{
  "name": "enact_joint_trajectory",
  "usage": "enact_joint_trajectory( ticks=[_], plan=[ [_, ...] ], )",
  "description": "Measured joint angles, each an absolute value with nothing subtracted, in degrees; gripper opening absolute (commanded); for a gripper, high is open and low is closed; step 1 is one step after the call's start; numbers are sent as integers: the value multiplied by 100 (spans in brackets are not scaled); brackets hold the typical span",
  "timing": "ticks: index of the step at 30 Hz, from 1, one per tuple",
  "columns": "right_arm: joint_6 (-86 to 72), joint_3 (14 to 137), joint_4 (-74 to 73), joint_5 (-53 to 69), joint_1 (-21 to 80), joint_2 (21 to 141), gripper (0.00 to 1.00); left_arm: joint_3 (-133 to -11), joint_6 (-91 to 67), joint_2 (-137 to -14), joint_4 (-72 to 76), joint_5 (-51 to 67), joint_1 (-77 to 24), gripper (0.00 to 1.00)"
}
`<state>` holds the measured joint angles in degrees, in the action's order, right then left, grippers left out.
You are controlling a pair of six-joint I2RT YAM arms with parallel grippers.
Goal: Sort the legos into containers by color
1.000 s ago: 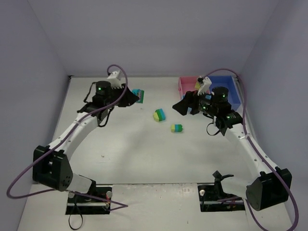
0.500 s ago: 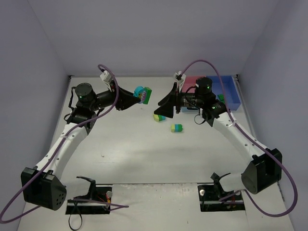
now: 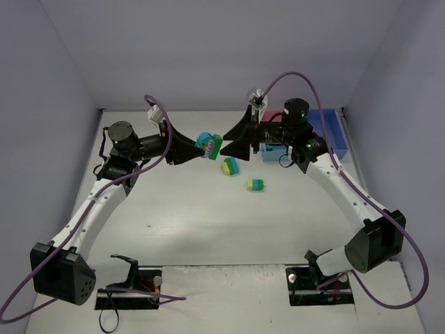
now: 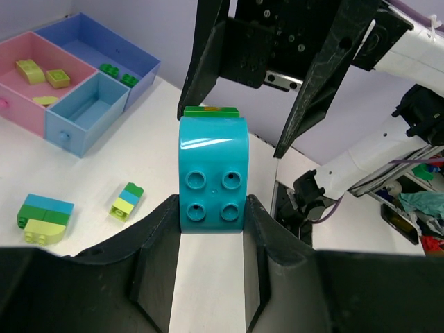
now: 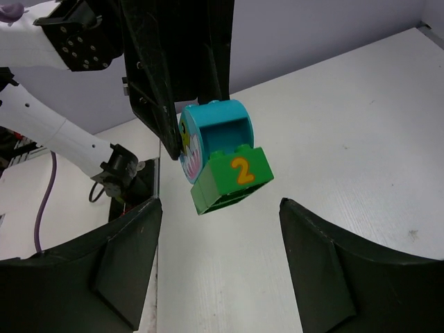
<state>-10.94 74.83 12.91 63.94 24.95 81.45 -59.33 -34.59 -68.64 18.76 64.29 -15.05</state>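
My left gripper is shut on a cyan-blue rounded lego with a green "2" lego stuck to its far end, and holds it in the air over the table's back middle. My right gripper faces it, open. The green lego hangs just ahead of its fingertips and touches neither. Two more stacked legos lie on the table, one close below and a three-colour one nearer. The containers sit at the back right: a pink tray, a light blue tray and a darker blue tray.
Yellow-green bricks lie in the pink tray and green bricks in the darker blue one. The right arm hides most of the pink tray from above. Walls close the table at the back and both sides.
The left arm lifted the cyan-and-green piece higher and carried it toward the middle. The right arm swung left from the trays to face it, its jaws narrowing slightly.
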Motion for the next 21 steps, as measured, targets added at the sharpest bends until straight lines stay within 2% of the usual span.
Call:
enact_joint_trajectory(
  ticks=[16,19,21],
  plan=[
    [-1024,7721,1288,6799,2620,8525,51,-5935,-3343,-6886,1610,6722,-1505,0],
    [-998,7773,1275,6823,2698,8541,45,-5935,-3350,-6886,1610,6803,-1503,0],
    [-980,7846,1271,6842,2711,8593,37,-5942,-3347,-6886,1632,6851,-1503,0]
  ],
)
